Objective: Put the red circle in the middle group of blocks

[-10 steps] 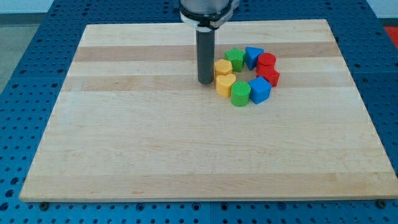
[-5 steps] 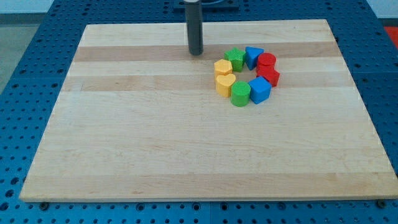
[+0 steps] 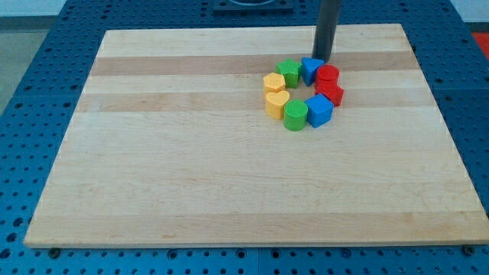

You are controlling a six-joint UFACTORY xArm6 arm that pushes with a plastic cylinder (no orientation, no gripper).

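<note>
A pale wooden tabletop (image 3: 191,168) is lying on a blue perforated surface (image 3: 30,30), seen from above and slightly in front. Eight small blocks are sitting in a tight ring right of the middle, toward the view's top. Going around it: a green block (image 3: 289,72), a blue triangle (image 3: 311,69), the red circle (image 3: 328,76), a second red block (image 3: 331,94) whose shape is hard to make out, a blue block (image 3: 318,111), a green block (image 3: 295,114), a yellow heart (image 3: 276,102) and a yellow block (image 3: 273,83). The red circle is sitting at the ring's upper right, touching the blue triangle. The tool is a plain dark rod, gripping nothing; my tip (image 3: 324,60) is resting just behind the blue triangle and red circle.
</note>
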